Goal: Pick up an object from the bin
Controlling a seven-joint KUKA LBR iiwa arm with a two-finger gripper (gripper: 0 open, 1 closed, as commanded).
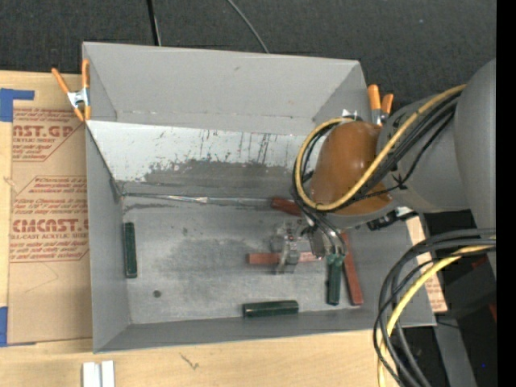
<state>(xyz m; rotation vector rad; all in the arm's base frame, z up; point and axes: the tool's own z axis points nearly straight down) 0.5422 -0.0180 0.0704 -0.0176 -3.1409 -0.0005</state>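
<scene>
My gripper point(287, 255) is low over the bin floor, right of centre. It stands directly over a flat reddish-brown bar point(260, 259) that lies crosswise beneath it, and it hides the bar's middle. Just to the right lie a dark green marker point(332, 282) and a reddish-brown stick point(353, 280), side by side and pointing toward the front wall. Behind the gripper, another reddish-brown piece point(284, 205) lies at the foot of the back wall.
A dark green bar point(271, 309) lies along the front wall. Another dark green bar point(129, 250) lies along the left wall. The arm with its orange cover and cables hangs over the bin's right side.
</scene>
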